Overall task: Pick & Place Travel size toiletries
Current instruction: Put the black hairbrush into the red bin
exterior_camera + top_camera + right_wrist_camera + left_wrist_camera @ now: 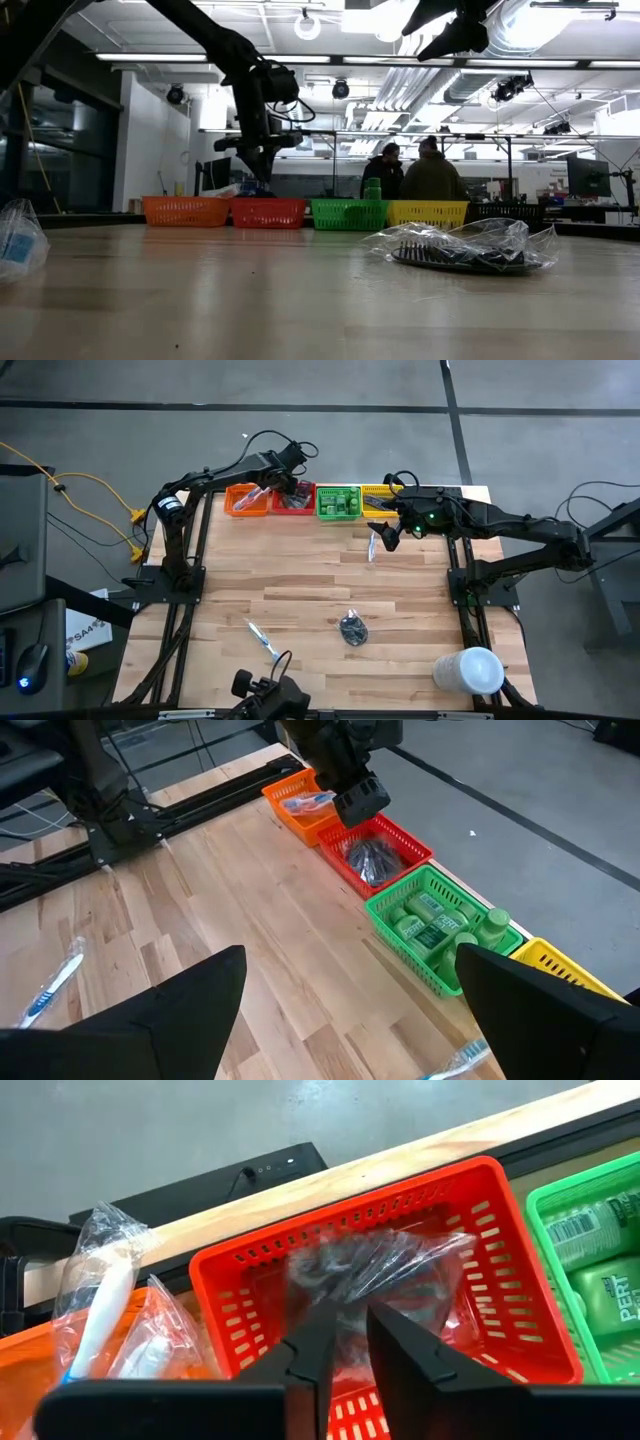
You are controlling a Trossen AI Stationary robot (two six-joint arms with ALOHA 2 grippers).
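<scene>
Left gripper [345, 1342], fingers slightly parted, releases a comb into the red bin [293, 501] at 12 o'clock. Right gripper [385, 532] hangs wide apart, empty. A bagged comb [352, 628] and toothbrush [262, 639] remain at 6 o'clock.

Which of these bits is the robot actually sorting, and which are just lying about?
Being sorted:
- two loose toothbrushes
- bagged comb
- green bottles
- dark bundle, in the red bin

Just lying about:
- white cylinder
- yellow cable
</scene>
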